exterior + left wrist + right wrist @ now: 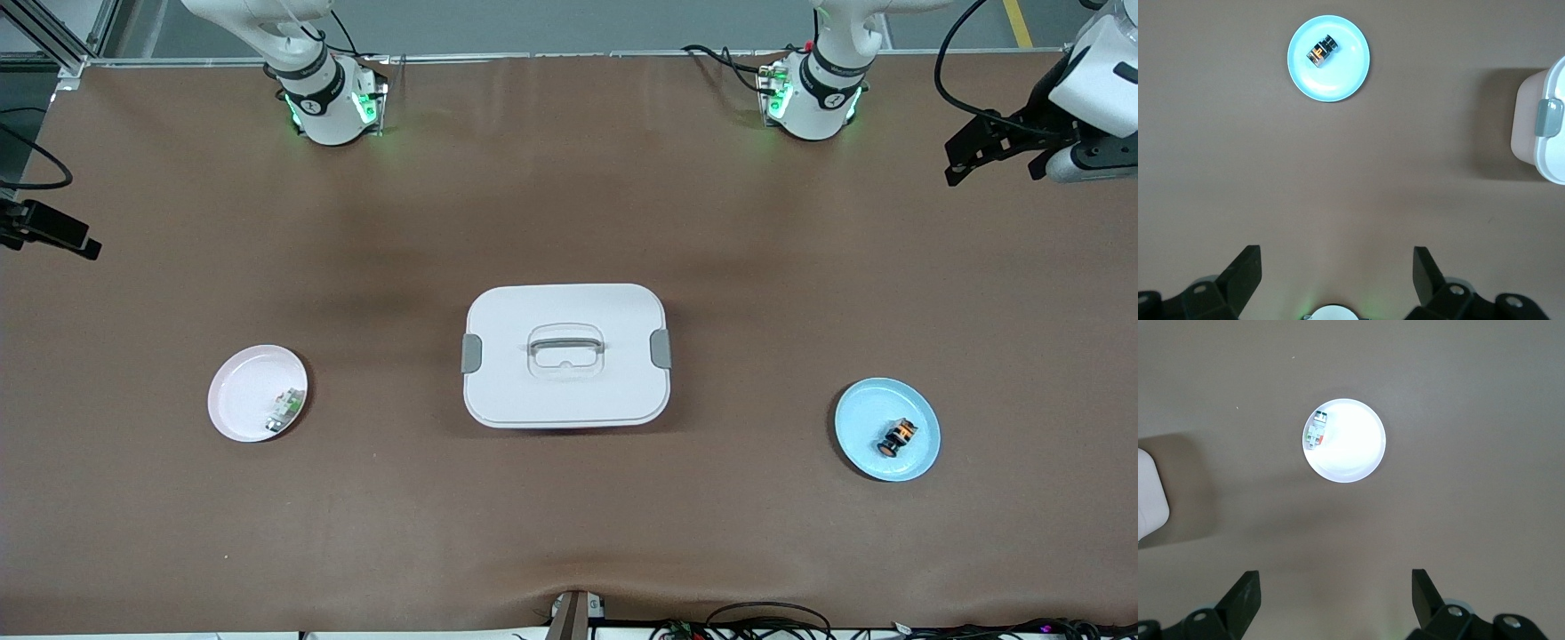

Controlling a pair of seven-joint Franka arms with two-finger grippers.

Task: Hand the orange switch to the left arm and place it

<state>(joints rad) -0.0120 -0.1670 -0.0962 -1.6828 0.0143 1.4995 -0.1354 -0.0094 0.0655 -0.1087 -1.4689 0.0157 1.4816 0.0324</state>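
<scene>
The orange switch (pixel 898 436) is a tiny black part with an orange end. It lies on a blue plate (pixel 853 418) toward the left arm's end of the table, and it also shows in the left wrist view (pixel 1320 51). The white lidded box (pixel 565 356) stands mid-table between the two plates. My left gripper (pixel 1337 267) is open and empty, high above the table at its own end (pixel 991 164). My right gripper (pixel 1336 587) is open and empty, high above the table, with the pink plate (pixel 1351 453) in its view.
The pink plate (pixel 244 382) lies toward the right arm's end and holds a small white-and-green part (pixel 284 411). The box's grey latch (pixel 1547 117) and corner show in the left wrist view. Both arm bases (pixel 329 102) (pixel 813 93) stand along the table edge farthest from the front camera.
</scene>
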